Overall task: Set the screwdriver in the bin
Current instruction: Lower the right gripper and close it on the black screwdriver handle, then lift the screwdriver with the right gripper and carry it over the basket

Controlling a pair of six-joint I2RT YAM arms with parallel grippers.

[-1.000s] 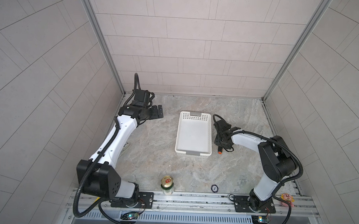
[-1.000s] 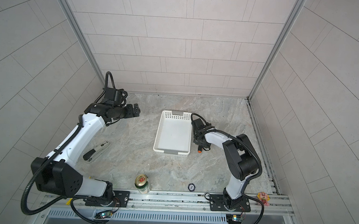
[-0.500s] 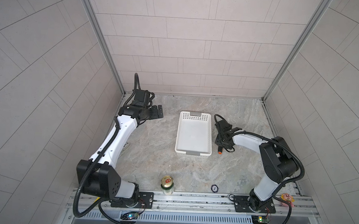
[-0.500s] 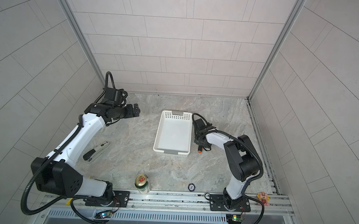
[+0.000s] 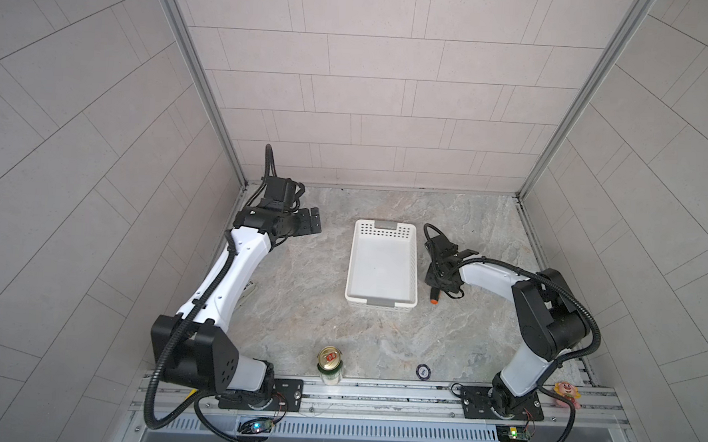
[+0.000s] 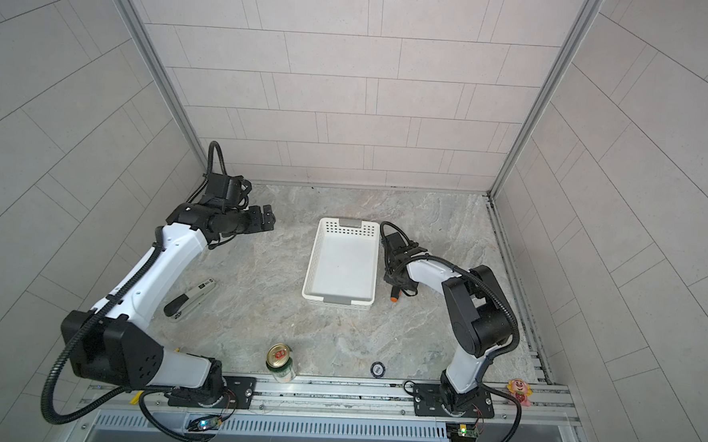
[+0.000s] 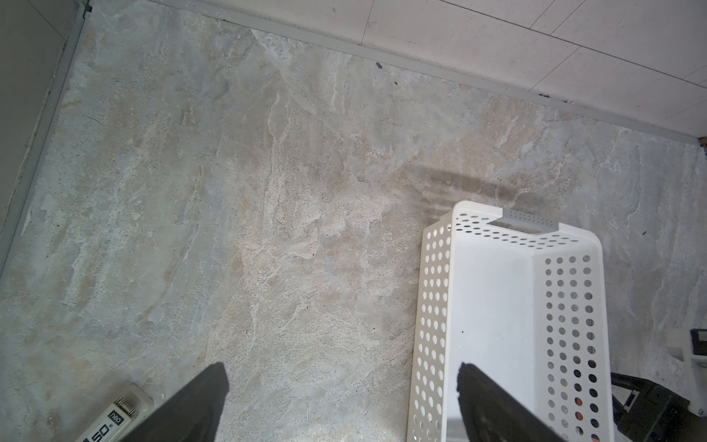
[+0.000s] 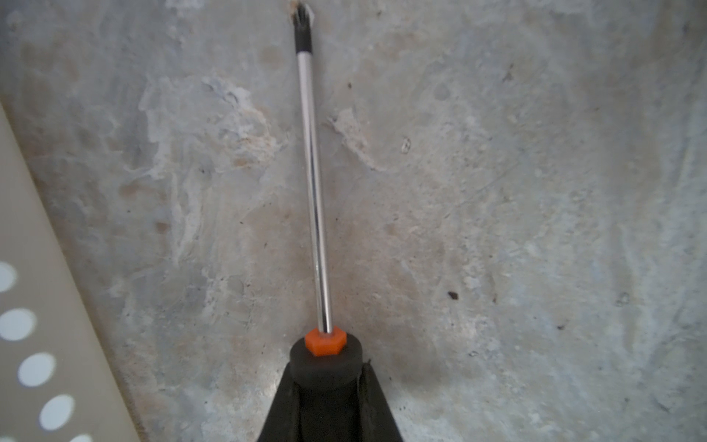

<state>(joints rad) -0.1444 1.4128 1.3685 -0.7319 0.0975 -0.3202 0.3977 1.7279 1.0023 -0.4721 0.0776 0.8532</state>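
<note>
Right wrist view: right claw clenched on the screwdriver handle; left claw released.

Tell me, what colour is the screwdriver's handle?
Black, with orange ends; the screwdriver shows best in the right wrist view.

The cell is enclosed by three walls clad in pale grey rectangular tiles, joined at aluminium corner posts. A mottled grey-beige stone worktop is lit evenly; its near edge is bounded by a metal rail.
</note>
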